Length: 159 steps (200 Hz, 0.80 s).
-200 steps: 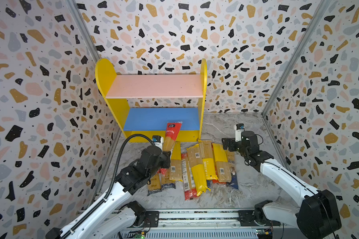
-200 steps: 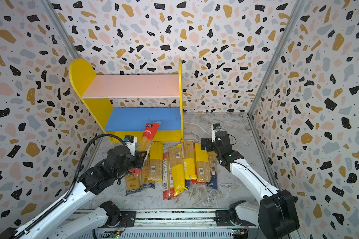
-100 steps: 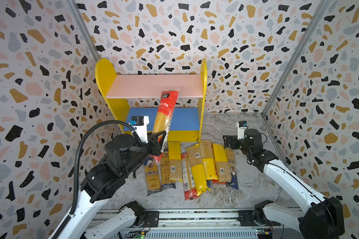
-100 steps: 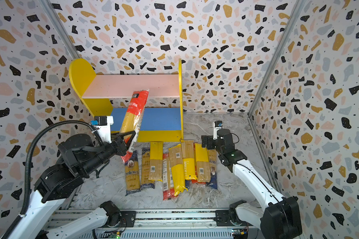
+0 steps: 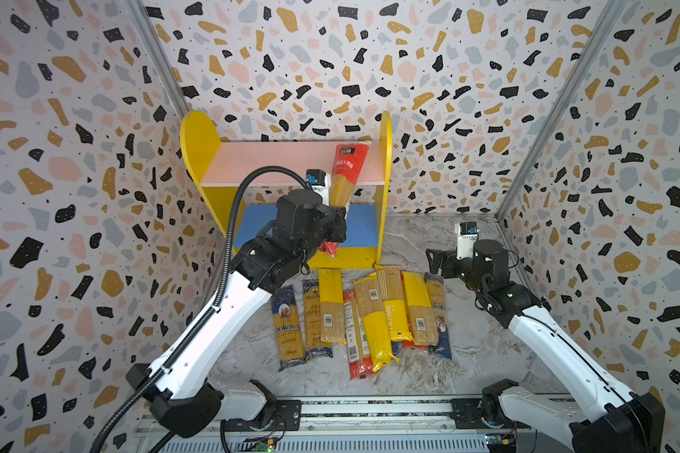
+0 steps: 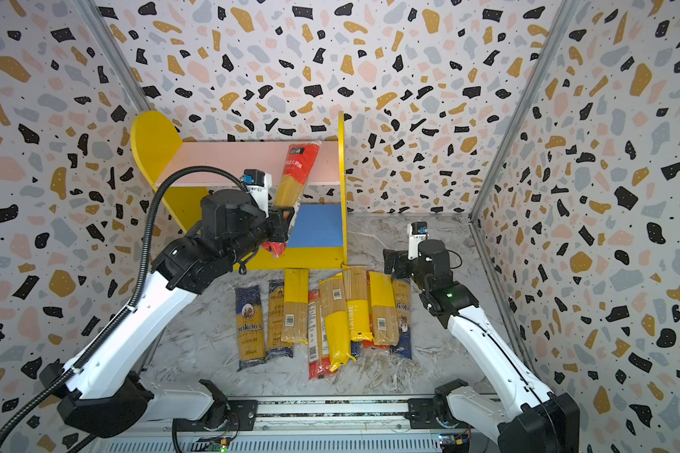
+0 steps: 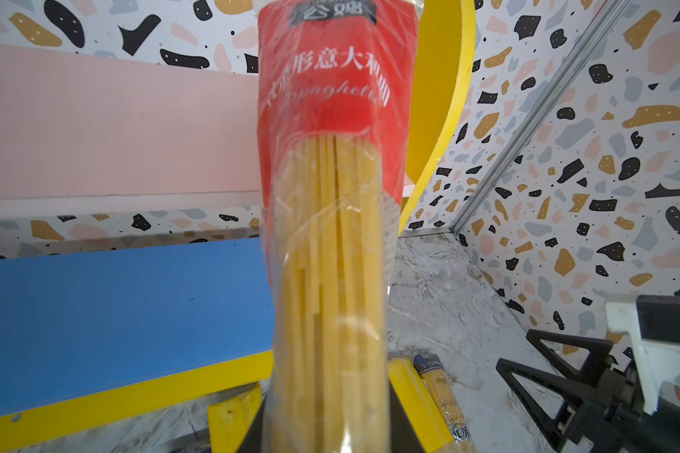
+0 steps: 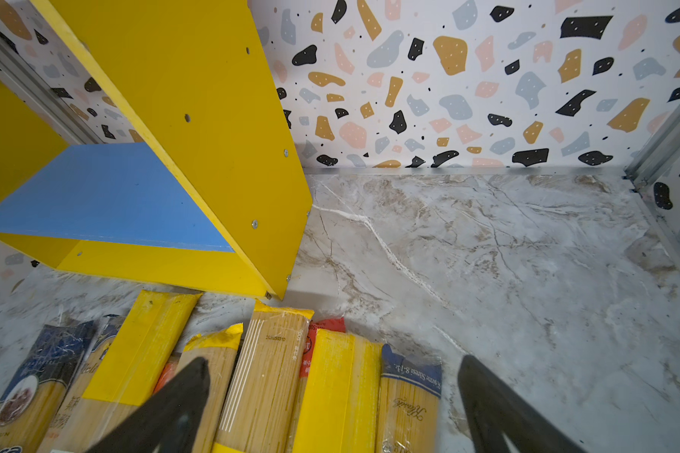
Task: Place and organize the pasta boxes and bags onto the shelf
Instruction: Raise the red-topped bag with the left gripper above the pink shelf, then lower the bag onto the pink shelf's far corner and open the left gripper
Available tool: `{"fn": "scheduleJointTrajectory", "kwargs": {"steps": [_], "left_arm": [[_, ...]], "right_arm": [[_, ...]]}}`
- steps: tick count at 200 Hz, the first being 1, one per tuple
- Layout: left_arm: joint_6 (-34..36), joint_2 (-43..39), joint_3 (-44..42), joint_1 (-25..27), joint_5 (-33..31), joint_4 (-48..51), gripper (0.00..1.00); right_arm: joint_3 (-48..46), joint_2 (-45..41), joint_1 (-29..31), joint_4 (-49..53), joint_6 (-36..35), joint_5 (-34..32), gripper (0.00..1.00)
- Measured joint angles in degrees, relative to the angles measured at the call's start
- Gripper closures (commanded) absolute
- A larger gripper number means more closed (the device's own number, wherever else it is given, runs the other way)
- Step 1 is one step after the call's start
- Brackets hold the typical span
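Three terrazzo-print walls (image 5: 330, 59) close in a grey marble-pattern desk (image 5: 428, 243), with metal corner posts (image 5: 534, 137) where the walls meet. The shelf (image 5: 197, 137) stands at the back of the desk, left of centre, with its pink upper board (image 5: 271, 164) and blue lower board (image 5: 252, 227) bare. Just in front of its yellow base, a row of spaghetti packs (image 5: 362, 313) lies flat on the desk, side by side and partly overlapping.

The left claw (image 5: 340, 225) is raised in front of the shelf and clamped on the lower half of a red spaghetti bag (image 5: 344, 172). The bag stands nearly upright, leaning slightly to the right. Its red top crosses the front of the pink board near the right side panel; whether it touches the board cannot be told. The right claw (image 5: 434, 261) is held well above the desk near the far right end of the row with its jaws spread wide, gripping nothing.

Only the left wrist view shows the white "Spaghetti" lettering on the bag (image 7: 330, 98) and the strands through the clear film; it also catches the right claw's black triangular fingers (image 7: 546, 376). The right wrist view shows screw heads in the yellow side panel (image 8: 220, 137) and the far ends of the packs between the open fingers (image 8: 189, 384). Both top views alone show the whole row, with the blue Ankara pack (image 6: 248, 325) at its left end.
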State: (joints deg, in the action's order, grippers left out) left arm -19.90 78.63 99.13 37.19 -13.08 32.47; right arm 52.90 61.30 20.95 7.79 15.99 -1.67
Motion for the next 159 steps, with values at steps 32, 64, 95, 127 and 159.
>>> {"fn": "scheduleJointTrajectory", "kwargs": {"steps": [32, 64, 95, 127, 159], "left_arm": [[0.5, 6.0, 7.8, 0.0, -0.6, -3.9, 1.00], [0.9, 10.1, 14.8, 0.0, -1.8, -8.1, 1.00], [0.9, 16.6, 25.0, 0.0, -2.9, -10.0, 1.00], [0.6, 22.6, 32.1, -0.2, -4.0, -11.3, 1.00], [-0.3, 27.4, 36.0, -1.2, -3.9, -11.2, 1.00]], "right_arm": [[0.1, 0.0, 0.0, 1.0, 0.0, 0.0, 0.01], [0.1, 0.2, 0.0, 1.3, 0.0, -0.1, 0.01], [1.0, 1.0, 0.0, 1.3, 0.0, -0.3, 0.01], [2.8, 1.3, 0.0, 1.6, 0.0, -0.7, 0.01], [4.5, 1.3, 0.0, 1.8, 0.0, -1.7, 0.01]]}}
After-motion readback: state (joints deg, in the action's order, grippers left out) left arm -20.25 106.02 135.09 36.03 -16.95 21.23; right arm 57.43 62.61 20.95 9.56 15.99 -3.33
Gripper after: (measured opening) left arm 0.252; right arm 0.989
